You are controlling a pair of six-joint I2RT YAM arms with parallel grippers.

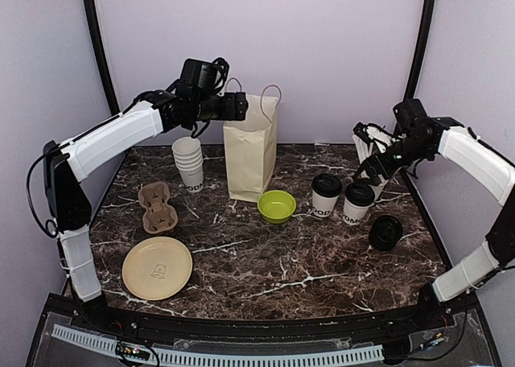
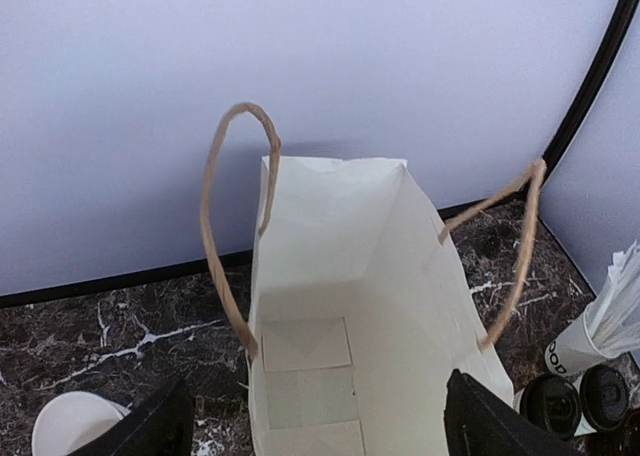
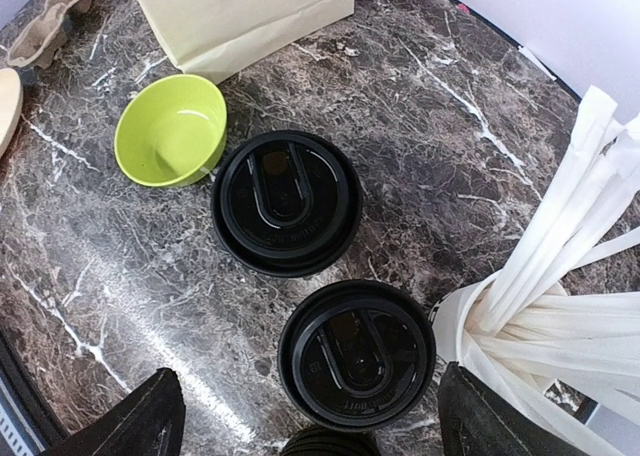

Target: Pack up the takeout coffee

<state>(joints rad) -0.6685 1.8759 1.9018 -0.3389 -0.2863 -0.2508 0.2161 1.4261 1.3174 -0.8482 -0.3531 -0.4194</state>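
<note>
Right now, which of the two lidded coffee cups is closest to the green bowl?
The lidded cup toward the paper bag, beside the green bowl; the other cup stands by the straws.

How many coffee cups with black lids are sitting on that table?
2. The first lidded cup stands just right of the green bowl; the second lidded cup is beside it, closer to the cup of straws. None shows inside the paper bag.

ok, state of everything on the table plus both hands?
paper bag: upright, open, empty
coffee cup by the bowl: upright, lidded
coffee cup by the straws: upright, lidded
cup stack: upright, lidless
straw cup: upright, full
green bowl: upright, empty
cup carrier: empty
plate: empty
left hand: open, empty
right hand: open, empty
</note>
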